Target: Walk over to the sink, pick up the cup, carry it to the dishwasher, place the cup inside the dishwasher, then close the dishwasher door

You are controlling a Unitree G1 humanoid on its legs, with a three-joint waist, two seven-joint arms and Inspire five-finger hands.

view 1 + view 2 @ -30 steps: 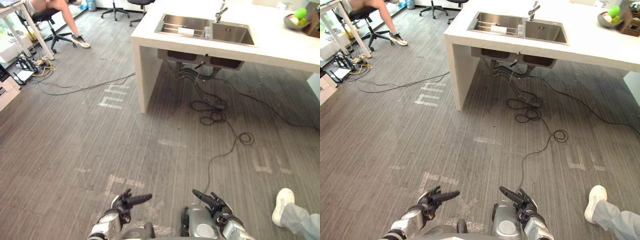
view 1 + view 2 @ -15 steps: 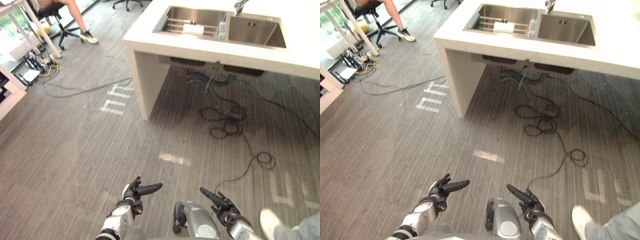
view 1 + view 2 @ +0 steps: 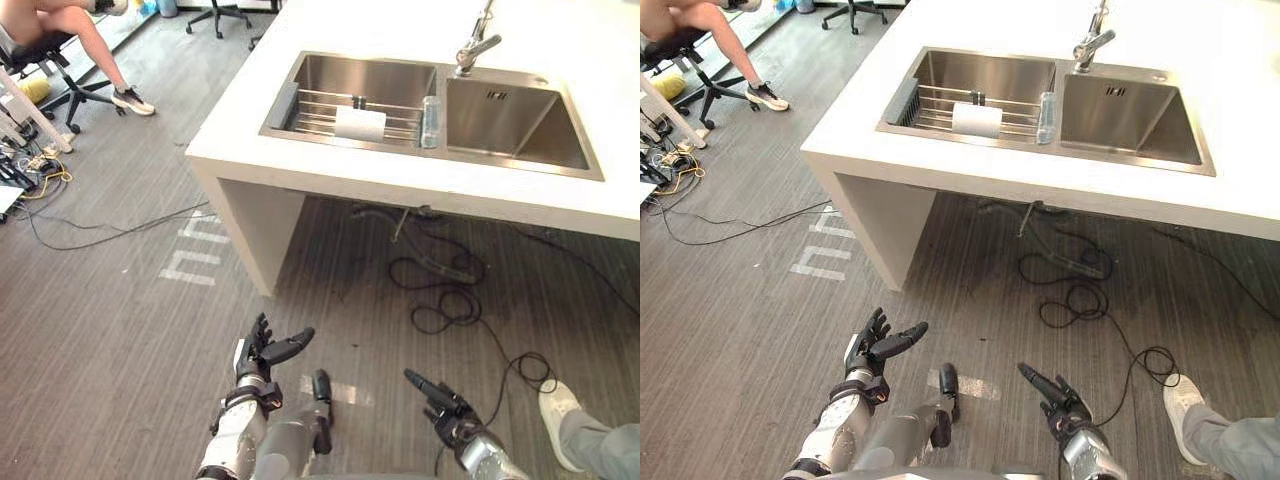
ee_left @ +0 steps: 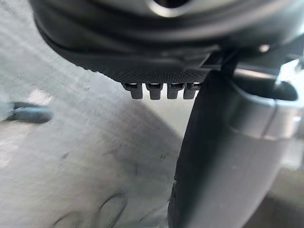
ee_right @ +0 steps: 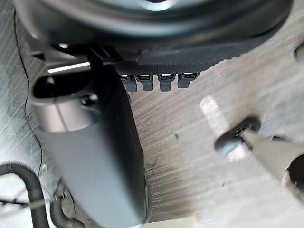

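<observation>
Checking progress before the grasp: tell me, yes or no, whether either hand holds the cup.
No: the cup lies on the rack in the sink, and the left hand and right hand hang open.

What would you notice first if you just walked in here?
Probably the shiny double sink set in the big white counter ahead, with a white cup lying on the rack in its left basin. Next, the robot's left hand and right hand, low over the grey floor, both open.
</observation>
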